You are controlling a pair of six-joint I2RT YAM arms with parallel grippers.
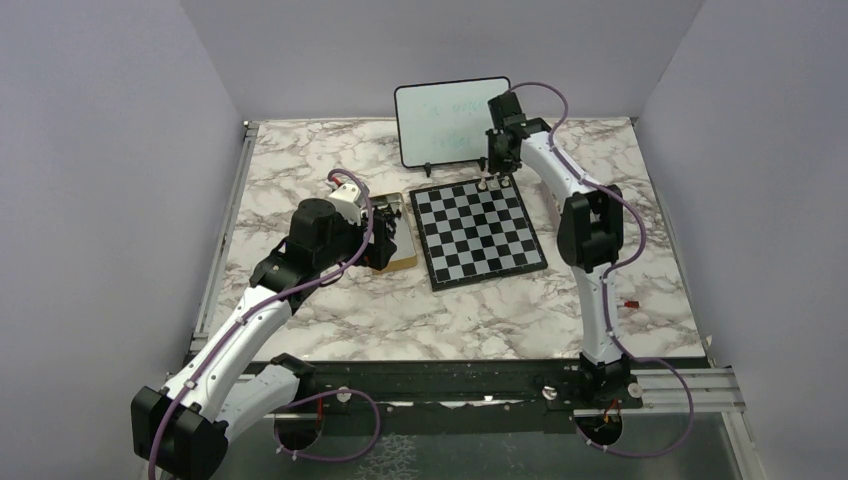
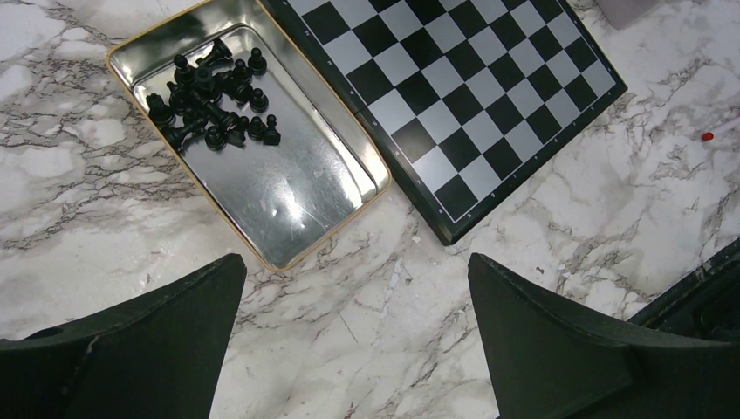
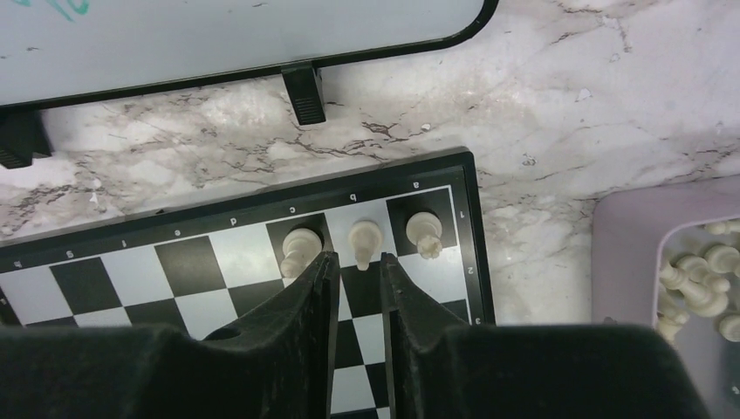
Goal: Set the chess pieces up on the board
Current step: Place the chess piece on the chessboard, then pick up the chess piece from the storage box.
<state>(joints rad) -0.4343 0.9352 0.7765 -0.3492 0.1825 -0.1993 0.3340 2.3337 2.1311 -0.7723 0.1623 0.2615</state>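
Note:
The board [image 1: 480, 235] lies at the table's middle; it also shows in the left wrist view [image 2: 454, 78] and the right wrist view [image 3: 174, 262]. Three pale chess pieces stand in its far corner row: one [image 3: 299, 246], a middle one [image 3: 365, 237] and a rook [image 3: 425, 234]. My right gripper [image 3: 358, 257] hovers at the middle piece, jaws a little apart, its tip between them without touching. More pale pieces [image 3: 698, 279] lie in a lilac tray [image 3: 624, 262]. My left gripper [image 2: 356, 262] is wide open and empty over bare marble near the board's corner.
A gold-rimmed metal tin [image 2: 288, 183] left of the board holds several black pieces [image 2: 214, 100]. A whiteboard on a stand [image 1: 450, 120] stands just behind the board's far edge. A small red object [image 1: 631, 303] lies on the marble at the right.

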